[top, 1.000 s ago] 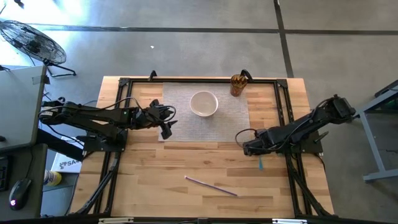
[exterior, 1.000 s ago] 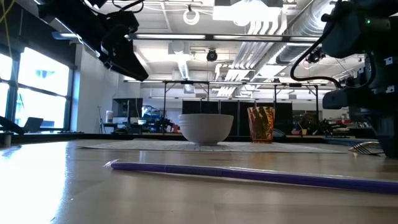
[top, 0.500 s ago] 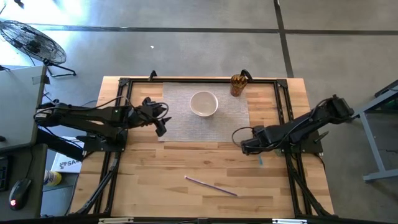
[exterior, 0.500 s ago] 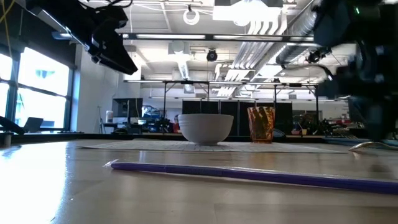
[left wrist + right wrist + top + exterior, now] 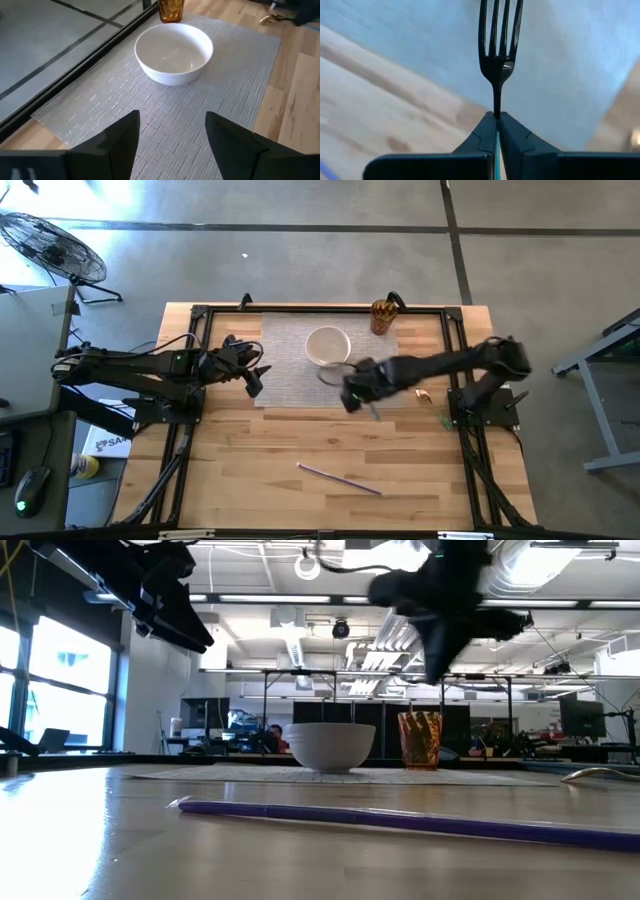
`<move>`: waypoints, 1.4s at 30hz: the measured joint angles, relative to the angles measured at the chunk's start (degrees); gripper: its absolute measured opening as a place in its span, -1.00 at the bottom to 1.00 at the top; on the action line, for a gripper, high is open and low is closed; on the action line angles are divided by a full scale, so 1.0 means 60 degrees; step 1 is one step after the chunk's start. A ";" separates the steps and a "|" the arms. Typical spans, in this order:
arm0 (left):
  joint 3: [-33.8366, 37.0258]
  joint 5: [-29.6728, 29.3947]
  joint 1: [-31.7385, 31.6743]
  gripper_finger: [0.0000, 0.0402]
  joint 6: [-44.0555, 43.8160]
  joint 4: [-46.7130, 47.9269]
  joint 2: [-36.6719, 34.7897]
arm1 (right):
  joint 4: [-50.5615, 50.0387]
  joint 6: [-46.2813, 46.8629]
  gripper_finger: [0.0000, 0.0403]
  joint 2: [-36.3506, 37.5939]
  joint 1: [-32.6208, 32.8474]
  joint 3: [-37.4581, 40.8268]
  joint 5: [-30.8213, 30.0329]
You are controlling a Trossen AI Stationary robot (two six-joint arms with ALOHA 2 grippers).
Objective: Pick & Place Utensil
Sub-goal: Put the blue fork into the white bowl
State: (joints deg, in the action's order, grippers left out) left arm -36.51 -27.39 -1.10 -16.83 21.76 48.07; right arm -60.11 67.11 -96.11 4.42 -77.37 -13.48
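- Over the near edge of the grey mat (image 5: 300, 365), the right gripper (image 5: 356, 392) hangs above the table — its fingers are pressed together on the handle of a dark fork (image 5: 498, 47), the tines pointing straight out ahead of them.
- Just beside that gripper, toward the table's far edge, a white bowl (image 5: 327, 345) stands on the mat; in the left wrist view it looks empty (image 5: 174, 52).
- At the mat's left edge the left gripper (image 5: 250, 375) is held off the table, its fingers (image 5: 120, 142) spread apart with nothing between them, pointing toward the bowl.
- Near the far right corner of the mat stands an amber cup (image 5: 381, 316), upright, just inside the mat's edge.
- By the table's near edge a purple straw (image 5: 339, 478) lies flat on the wooden table (image 5: 300, 445) — well apart from both grippers.
- Toward the right edge a small gold utensil (image 5: 423, 395) lies on the wood; its kind I cannot tell.
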 joint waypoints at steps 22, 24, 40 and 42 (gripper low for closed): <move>0.0007 -0.0104 0.0000 0.10 -0.0534 0.1132 -0.1184 | 0.0628 -0.5692 -0.95 -0.3752 -0.3988 -0.4007 0.1747; 0.0007 -0.0108 0.0000 0.10 -0.0534 0.1123 -0.1184 | 0.0688 -0.5697 -0.96 -0.3764 -0.4079 -0.4007 0.1728; 0.0007 -0.0109 0.0000 0.10 -0.0526 0.0969 -0.1177 | 0.1656 -0.6488 -0.95 -0.3885 -0.4319 -0.4007 0.1916; 0.0007 -0.0108 0.0000 0.10 -0.0526 0.0972 -0.1177 | 0.1681 -0.6513 -0.95 -0.3906 -0.4298 -0.4003 0.1921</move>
State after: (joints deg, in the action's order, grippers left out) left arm -36.47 -28.03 -1.10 -19.99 27.59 41.01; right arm -50.02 28.03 -119.55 -21.37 -101.38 -1.96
